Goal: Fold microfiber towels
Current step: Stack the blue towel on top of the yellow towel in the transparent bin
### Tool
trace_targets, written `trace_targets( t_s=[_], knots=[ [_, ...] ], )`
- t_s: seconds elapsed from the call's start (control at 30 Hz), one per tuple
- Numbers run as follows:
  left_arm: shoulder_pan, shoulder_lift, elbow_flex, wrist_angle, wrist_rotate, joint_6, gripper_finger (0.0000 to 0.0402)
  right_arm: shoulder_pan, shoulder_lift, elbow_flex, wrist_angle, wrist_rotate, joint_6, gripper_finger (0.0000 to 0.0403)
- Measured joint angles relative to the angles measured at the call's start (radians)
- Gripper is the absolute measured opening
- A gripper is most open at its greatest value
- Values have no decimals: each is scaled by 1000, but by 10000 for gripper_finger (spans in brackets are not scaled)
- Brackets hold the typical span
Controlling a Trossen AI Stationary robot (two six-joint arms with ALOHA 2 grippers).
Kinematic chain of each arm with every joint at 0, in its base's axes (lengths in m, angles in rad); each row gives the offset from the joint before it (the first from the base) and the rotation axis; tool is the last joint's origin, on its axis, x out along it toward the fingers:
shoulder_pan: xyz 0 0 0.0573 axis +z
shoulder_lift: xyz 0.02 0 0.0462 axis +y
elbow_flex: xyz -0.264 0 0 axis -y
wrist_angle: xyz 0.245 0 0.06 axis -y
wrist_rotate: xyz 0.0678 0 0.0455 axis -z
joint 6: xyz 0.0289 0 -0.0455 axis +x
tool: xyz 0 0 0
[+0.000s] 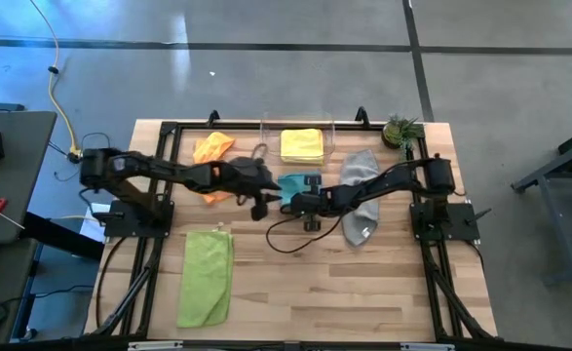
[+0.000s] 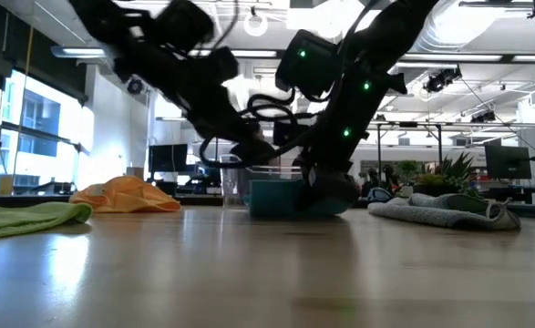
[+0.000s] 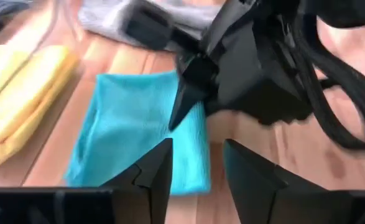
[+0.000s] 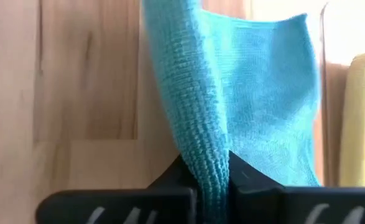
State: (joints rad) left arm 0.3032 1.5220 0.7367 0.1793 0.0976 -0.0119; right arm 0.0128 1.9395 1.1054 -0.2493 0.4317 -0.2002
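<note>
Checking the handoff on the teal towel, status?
Right gripper jaws shut on teal towel edge. Left gripper jaws open just off the towel, holding nothing. Grey towel lies under the right arm; nothing blocking.

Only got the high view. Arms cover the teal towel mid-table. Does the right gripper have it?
Observer: Yes. The right wrist view shows the right gripper shut on a raised fold of the teal towel.
Operator: Left gripper?
Observer: The left gripper is open, with nothing between its fingers, just beside the towel's edge.
Operator: Towel lifted clear of the table?
Observer: No. In the low view most of it rests on the table under the arms.
</note>
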Motion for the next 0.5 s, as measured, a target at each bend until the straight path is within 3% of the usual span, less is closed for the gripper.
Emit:
trace_targets(
  t_s=[0.17, 0.5],
  knots=[
    [34, -145, -173, 180, 45, -76, 129, -10, -65, 0, -26, -50, 22, 3],
    [39, -257, -388, 379, 40, -120, 44, -41, -226, 0, -83, -163, 46, 1]
  ],
)
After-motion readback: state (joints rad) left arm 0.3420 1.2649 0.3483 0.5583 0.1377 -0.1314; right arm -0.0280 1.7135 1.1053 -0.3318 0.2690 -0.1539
